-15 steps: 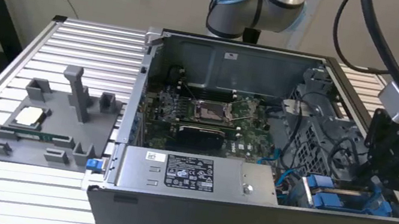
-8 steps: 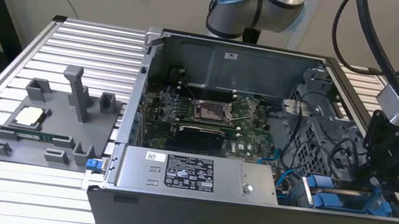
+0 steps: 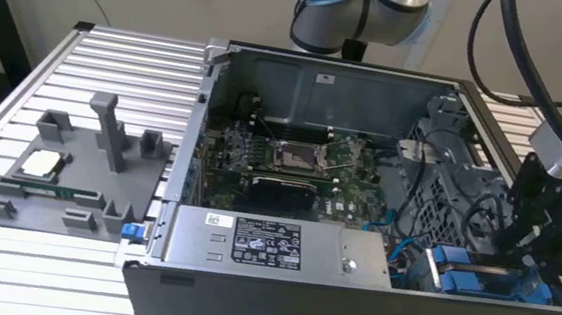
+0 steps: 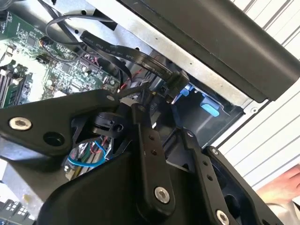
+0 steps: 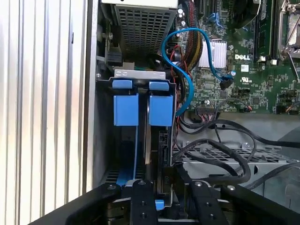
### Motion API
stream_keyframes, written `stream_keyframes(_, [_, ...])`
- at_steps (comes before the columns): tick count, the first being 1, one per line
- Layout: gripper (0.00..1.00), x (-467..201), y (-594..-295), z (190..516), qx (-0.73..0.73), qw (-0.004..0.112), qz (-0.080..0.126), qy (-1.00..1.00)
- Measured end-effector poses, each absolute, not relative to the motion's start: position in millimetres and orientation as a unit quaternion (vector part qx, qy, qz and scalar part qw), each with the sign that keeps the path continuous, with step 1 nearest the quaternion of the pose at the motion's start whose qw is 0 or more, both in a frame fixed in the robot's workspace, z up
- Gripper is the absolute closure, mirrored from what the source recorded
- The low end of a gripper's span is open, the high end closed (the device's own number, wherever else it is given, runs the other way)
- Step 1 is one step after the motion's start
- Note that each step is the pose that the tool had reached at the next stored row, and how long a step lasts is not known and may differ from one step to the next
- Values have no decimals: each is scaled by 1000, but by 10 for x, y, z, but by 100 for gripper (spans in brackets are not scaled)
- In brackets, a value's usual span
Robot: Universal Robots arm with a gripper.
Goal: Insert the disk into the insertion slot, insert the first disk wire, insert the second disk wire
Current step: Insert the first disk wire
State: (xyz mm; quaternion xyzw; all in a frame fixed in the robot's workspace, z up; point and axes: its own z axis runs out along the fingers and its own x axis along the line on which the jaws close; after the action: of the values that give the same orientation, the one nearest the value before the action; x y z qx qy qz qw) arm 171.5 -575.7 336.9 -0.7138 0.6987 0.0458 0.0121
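Tool [image 5: 169, 200] is hanging low in the case corner, right over the near end of the drive cage [image 5: 139, 74]; it's open, but can't tell whether the fingers are moving or holding still. Directly ahead of it the disk [image 5: 161, 112] is standing on edge in the insertion slot [image 5: 165, 145]. Its long axis is running straight away from the tool along the approach line, and its blue carrier tab is pointing at the far end, toward the power supply [image 5: 145, 28]. It's looking mostly or fully seated to me, in line with the tool rather than off to a side. The other blue carrier [image 5: 125, 110] is sitting parallel just beside it, on the side toward the bench slats [image 5: 47, 93]. Black cables [image 5: 220, 140] are looping close by the tool on the opposite side. A blue data cable [image 5: 187, 84] is arcing from the motherboard [image 5: 253, 56] down toward the cage; can't tell where its end is landing. In the exterior view, the arm is reaching in at the case's end on that view's right.
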Motion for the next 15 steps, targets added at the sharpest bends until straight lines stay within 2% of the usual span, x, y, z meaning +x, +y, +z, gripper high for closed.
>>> stream_keyframes(9, [67,1715,-5752,3652,-714,12,46,699])
stream_keyframes(15, [67,1771,-5729,3668,-713,12,46,700])
